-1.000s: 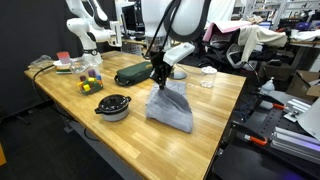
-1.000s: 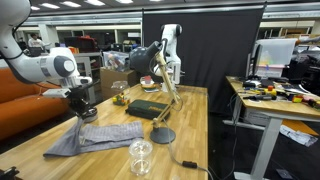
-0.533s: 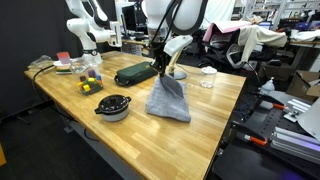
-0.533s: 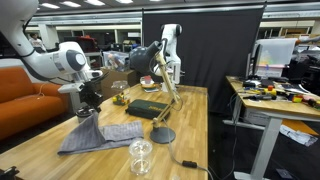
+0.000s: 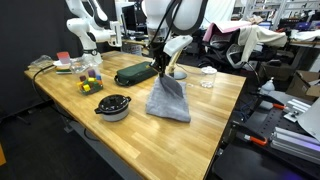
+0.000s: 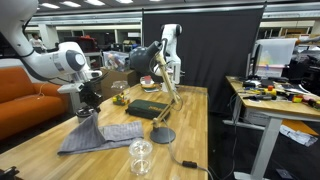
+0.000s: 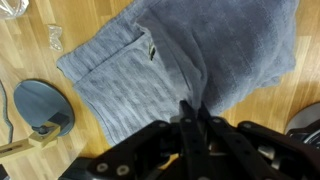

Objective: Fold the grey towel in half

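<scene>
The grey towel (image 5: 169, 101) is a light blue-grey cloth on the wooden table (image 5: 215, 120). It also shows in an exterior view (image 6: 103, 135) and fills most of the wrist view (image 7: 180, 60). My gripper (image 5: 160, 70) is shut on one edge of the towel and holds that edge lifted above the table, so the cloth drapes down from the fingers. In the wrist view the gripper (image 7: 195, 115) pinches a raised fold of the cloth between closed fingers. The rest of the towel lies flat and wrinkled.
A dark green pouch (image 5: 133, 73) lies behind the towel. A dark round pot (image 5: 113, 106) stands near the table's front edge. A dark disc (image 6: 162, 135) and a clear glass (image 6: 141, 155) sit beside the towel. Coloured blocks (image 5: 90, 82) are at the far side.
My gripper has lifted the towel's edge higher and moved it toward the back of the table. Between half a second ago and now nothing visibly moved.
</scene>
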Robot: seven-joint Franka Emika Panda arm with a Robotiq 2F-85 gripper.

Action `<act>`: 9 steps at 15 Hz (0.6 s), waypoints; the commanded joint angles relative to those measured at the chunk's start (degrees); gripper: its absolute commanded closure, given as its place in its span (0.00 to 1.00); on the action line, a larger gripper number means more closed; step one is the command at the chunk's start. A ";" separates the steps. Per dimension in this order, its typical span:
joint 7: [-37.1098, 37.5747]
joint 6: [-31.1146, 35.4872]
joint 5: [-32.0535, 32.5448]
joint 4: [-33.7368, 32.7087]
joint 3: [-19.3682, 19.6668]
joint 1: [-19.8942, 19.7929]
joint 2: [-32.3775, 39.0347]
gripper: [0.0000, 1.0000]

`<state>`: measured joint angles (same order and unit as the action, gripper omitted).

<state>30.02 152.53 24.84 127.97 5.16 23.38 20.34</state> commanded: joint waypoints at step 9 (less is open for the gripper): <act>-0.66 -0.33 0.10 -3.63 -0.01 -2.27 1.61 0.98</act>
<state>30.11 152.61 24.77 126.97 5.25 22.60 20.77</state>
